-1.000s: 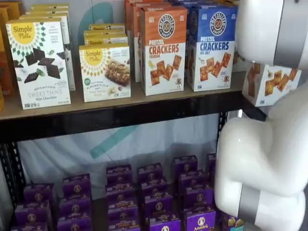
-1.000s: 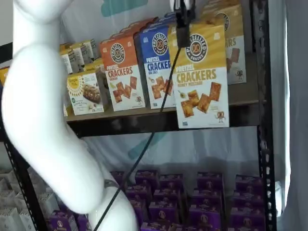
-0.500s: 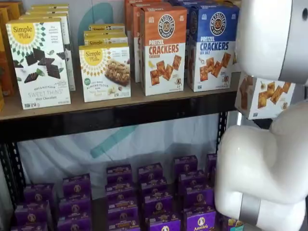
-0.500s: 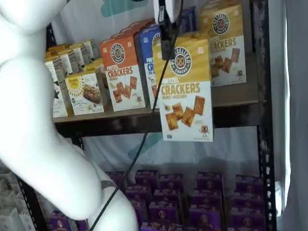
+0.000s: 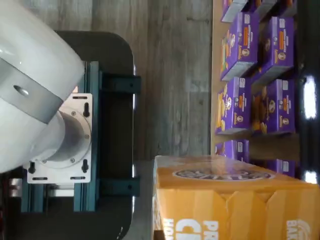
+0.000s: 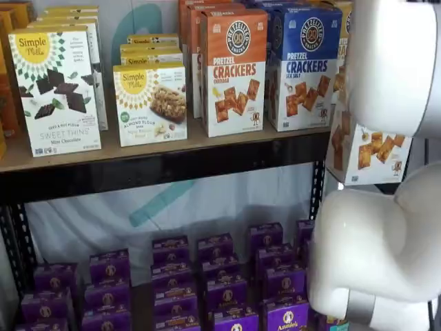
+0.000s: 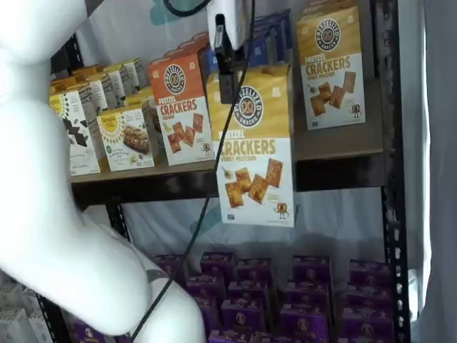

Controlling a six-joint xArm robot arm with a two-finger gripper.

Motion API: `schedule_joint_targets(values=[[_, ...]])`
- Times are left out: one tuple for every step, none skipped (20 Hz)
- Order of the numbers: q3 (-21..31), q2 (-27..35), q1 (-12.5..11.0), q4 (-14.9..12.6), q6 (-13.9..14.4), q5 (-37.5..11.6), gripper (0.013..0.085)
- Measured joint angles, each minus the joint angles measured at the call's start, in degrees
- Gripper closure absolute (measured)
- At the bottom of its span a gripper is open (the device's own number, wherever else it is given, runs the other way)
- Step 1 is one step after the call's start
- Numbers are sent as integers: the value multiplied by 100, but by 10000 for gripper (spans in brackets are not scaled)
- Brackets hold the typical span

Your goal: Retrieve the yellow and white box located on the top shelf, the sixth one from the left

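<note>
Wrist view: the yellow and white box (image 5: 225,200) fills the near corner, its golden top flap and round black logo facing the camera, with white lettering partly cut off. Beyond the box, purple boxes (image 5: 260,75) sit in rows on a lower shelf board. Beside the box there is grey wood-look floor, and further off the arm's white base (image 5: 35,90) on a teal-bracketed mount (image 5: 95,135). No fingers show here.

Shelf view: only the white lower half of the yellow and white box (image 6: 372,148), with its square brown crackers, shows under the arm's white link (image 6: 393,62). It hangs clear in front of the top shelf (image 6: 172,162), short of that shelf's right end. On the top shelf stand an orange-topped cracker box (image 6: 233,69), a blue cracker box (image 6: 303,65) and white Simple Mills boxes (image 6: 58,89). The gripper is hidden here.

Shelf view: the gripper (image 7: 227,61) comes down from above, and its black finger (image 7: 227,71) is clamped on the upper left edge of the yellow and white box (image 7: 257,143), grasping it. The box hangs upright in the air, off the top shelf (image 7: 335,171) and in front of its beam, and its bottom edge sits below that beam. A second yellow box (image 7: 332,64) stays on the top shelf behind it. A black cable (image 7: 207,207) runs down beside the held box.
</note>
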Motion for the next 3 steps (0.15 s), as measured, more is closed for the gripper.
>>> schedule_joint_targets(values=[[42, -34, 47, 0, 47, -6, 410], [74, -61, 79, 6, 83, -11, 410], [97, -80, 103, 15, 111, -14, 410]])
